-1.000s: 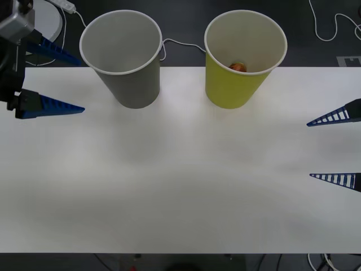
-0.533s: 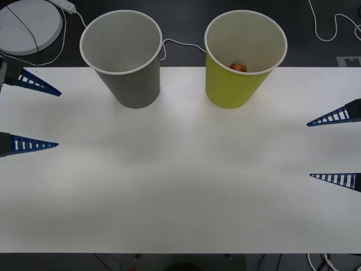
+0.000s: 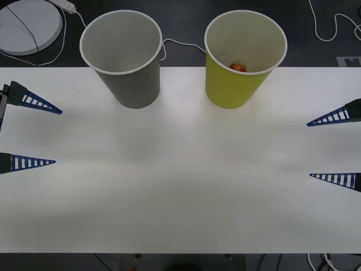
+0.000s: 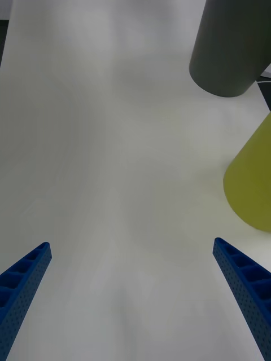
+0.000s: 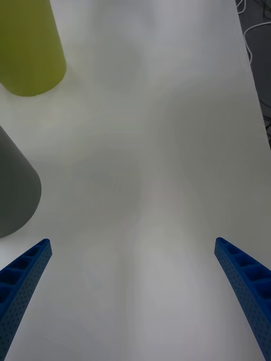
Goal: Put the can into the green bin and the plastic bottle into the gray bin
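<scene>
The can (image 3: 238, 67) shows as a small patch of red and orange deep inside the green bin (image 3: 237, 84), against its far inner wall; the near rim hides most of it, so its top and its pose cannot be made out. The green bin is a large yellow-green paper cup with a white rim and a pale inside, standing upright on the white table (image 3: 180, 186). The gray bin (image 3: 128, 79) is a cup of the same size and shape in gray, also upright, with nothing visible in the part of its inside that can be seen. The two cups stand side by side near the table's far edge, apart from each other.

The right gripper (image 3: 335, 148) hovers at the table's right edge with its two blue ribbed fingers spread wide and nothing between them; the green bin with the can lies ahead of it and toward the middle, well apart, and the gray bin farther off beyond that. The left gripper (image 3: 31, 133) hovers at the left edge, fingers likewise spread wide and holding nothing; the gray bin is the nearer cup to it, ahead and toward the middle, the green bin farther.

Counted: one can, two cups, two grippers. Beyond the table lie a round white disc (image 3: 28, 25) and white cables (image 3: 333, 31) on a dark floor
</scene>
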### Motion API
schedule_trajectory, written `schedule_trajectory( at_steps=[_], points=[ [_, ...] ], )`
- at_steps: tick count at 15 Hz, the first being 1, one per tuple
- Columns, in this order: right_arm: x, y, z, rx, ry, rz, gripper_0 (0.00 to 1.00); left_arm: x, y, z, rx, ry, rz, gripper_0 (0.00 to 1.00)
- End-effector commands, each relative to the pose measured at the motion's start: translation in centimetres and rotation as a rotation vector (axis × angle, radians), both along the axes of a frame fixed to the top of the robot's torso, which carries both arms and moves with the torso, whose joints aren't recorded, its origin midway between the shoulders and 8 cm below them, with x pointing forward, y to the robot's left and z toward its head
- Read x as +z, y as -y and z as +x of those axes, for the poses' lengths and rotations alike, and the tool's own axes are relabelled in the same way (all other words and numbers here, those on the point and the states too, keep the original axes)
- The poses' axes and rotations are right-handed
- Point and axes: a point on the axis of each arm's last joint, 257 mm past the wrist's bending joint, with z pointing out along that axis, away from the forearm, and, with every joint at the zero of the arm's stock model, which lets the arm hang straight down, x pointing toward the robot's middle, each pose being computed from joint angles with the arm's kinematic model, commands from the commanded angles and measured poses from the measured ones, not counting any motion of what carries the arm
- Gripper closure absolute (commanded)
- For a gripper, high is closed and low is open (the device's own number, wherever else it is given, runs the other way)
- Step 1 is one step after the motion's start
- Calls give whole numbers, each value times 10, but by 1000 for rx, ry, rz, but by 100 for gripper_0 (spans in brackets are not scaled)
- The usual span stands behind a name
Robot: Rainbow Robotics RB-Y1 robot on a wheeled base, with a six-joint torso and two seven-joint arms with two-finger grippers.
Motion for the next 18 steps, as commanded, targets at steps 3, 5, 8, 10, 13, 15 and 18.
schedule_trajectory(
  at_steps=[3,5,8,10,13,15,18],
  points=[
    [0,0,0,0,0,0,0,-13,5,4,-12,22,4,0],
    [0,0,0,0,0,0,0,-18,7,6,-15,32,5,0],
    [0,0,0,0,0,0,0,-25,13,8,-22,40,-4,0],
    [0,0,0,0,0,0,0,-31,15,10,-18,43,-2,0],
    [0,0,0,0,0,0,0,-34,19,10,-22,46,-11,0],
    [0,0,0,0,0,0,0,-34,20,10,-25,49,-11,0],
    [0,0,0,0,0,0,0,-34,20,10,-25,49,-11,0]
  ],
)
